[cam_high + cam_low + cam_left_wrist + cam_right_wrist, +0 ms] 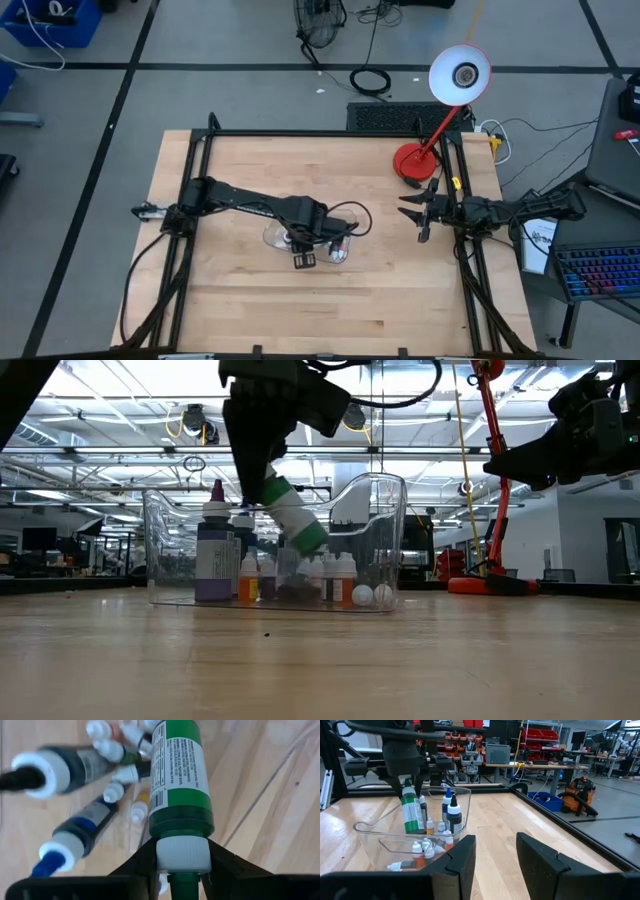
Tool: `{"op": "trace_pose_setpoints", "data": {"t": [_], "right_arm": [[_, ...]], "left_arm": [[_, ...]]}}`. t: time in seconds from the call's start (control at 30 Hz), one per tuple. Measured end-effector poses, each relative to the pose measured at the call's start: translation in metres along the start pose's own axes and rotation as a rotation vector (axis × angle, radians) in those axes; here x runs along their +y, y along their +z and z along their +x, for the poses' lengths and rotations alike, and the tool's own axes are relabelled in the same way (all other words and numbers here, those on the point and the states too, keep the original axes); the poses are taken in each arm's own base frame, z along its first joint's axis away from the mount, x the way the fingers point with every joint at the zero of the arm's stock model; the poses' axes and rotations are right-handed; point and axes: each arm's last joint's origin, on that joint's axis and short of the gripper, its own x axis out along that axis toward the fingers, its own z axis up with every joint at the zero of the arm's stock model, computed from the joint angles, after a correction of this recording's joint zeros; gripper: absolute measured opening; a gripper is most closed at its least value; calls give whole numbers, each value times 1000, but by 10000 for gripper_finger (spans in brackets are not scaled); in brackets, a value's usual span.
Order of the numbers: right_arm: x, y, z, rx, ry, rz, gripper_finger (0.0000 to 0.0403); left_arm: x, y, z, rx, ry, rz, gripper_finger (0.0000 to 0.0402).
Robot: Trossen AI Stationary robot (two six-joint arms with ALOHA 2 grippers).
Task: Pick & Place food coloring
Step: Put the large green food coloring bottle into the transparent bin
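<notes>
A green bottle (180, 785) is pinched by its white cap in the left gripper (182, 870), long axis tilted down into the clear tray (385, 540), probably just clear of the small bottles (335, 575); right jaws idle, apart, empty.

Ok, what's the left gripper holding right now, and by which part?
The left gripper holds a green bottle by its white cap, above the clear tray. The right gripper holds nothing.

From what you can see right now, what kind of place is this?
Probably a robotics lab or workshop in a large industrial hall: a wooden work table with mounted dark robot arms, red storage bins on shelves, and an orange shop vacuum on the concrete floor.
</notes>
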Motion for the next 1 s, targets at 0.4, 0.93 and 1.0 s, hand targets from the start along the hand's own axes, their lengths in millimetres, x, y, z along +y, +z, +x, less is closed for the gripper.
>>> {"op": "trace_pose_setpoints", "data": {"t": [0.4, 0.93, 1.0], "right_arm": [[0, 0, 0, 0, 0, 0, 130], [0, 0, 0, 0, 0, 0, 130], [0, 0, 0, 0, 0, 0, 130]], "left_arm": [[1, -10, 0, 113, -33, -20, 109], [13, -4, 0, 98, -59, -22, 109], [11, -5, 0, 95, -48, 2, 109]]}}
